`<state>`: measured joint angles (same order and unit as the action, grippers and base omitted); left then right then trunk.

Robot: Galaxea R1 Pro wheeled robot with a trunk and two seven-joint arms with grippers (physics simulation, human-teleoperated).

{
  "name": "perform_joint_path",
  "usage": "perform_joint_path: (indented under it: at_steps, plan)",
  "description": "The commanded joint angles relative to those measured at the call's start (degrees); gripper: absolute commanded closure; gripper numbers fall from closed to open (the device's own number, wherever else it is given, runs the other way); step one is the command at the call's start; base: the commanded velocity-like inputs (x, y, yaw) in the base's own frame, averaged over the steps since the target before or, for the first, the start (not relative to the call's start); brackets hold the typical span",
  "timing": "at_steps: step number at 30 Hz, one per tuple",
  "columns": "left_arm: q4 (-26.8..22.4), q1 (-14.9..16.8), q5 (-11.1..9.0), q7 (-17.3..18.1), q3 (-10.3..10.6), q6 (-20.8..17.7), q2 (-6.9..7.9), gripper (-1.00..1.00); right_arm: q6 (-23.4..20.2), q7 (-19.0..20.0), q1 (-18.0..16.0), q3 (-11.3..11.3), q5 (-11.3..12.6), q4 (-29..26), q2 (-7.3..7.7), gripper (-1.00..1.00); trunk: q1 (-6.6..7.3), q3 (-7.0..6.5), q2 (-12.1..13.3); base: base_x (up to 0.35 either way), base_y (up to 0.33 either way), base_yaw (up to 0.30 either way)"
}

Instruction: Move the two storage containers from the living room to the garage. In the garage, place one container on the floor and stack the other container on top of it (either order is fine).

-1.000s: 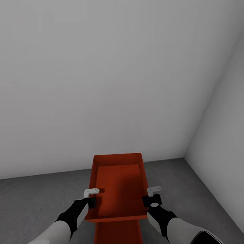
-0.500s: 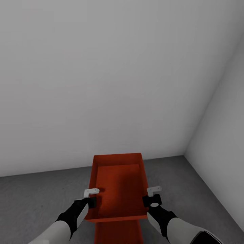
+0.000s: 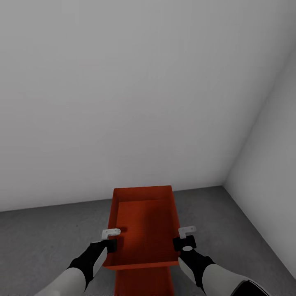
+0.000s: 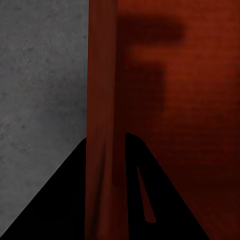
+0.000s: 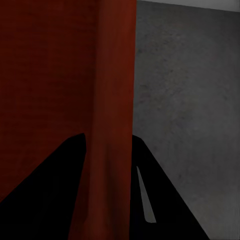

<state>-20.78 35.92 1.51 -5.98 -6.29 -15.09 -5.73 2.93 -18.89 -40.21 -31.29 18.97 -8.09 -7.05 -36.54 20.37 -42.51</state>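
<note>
Both grippers clamp 1 orange-red storage container (image 3: 144,226) by its long walls: the left gripper (image 3: 110,240) on the left wall, the right gripper (image 3: 183,238) opposite. It is held above the garage's grey concrete floor (image 3: 41,238), near a wall corner, with the second container (image 3: 144,281) directly below it.

Two orange-red storage containers — an upper container (image 3: 144,224) and a lower container (image 3: 144,283) — plus two pincers, left pincer (image 3: 110,239) and right pincer (image 3: 183,237).

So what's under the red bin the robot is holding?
Another red bin peeks out below the held bin; most of it is covered. Grey floor lies around.
</note>
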Motion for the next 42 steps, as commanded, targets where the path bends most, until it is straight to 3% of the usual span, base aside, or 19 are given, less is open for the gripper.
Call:
perform_joint_path:
  at_steps: [1,42]
  plan:
    - [-0.31,0.03,1.04,-0.35,-0.12,0.11,2.65,1.00,0.32,-0.19,-0.05,0.71,1.69,0.27,0.46,1.00,-0.01,0.17,-0.07,0.000,0.000,0.000]
    - [-0.39,0.03,1.04,-0.28,-0.12,0.08,2.60,1.00,0.34,-0.19,-0.05,0.71,1.69,0.27,0.46,1.00,-0.01,3.90,-0.07,0.000,0.000,0.000]
